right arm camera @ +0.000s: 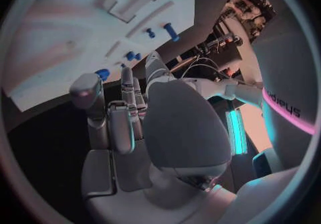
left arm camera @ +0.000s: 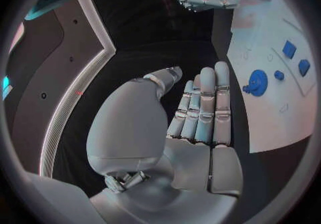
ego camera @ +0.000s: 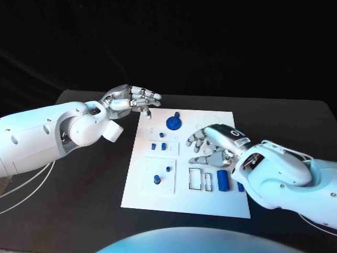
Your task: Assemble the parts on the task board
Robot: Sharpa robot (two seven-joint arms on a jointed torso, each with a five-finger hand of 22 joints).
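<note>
With several blue parts (ego camera: 223, 180) lying loose on the task board (ego camera: 214, 208), assembly is looking barely begun: the left hand (ego camera: 132, 98) and right hand (ego camera: 212, 143) are hovering over it, fingers apart, holding nothing.

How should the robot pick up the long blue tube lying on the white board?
Probably by its middle, from above, fingers on its two long sides. The blue tube lies flat on the white board, so its round sides are free. The right hand is nearest.
</note>
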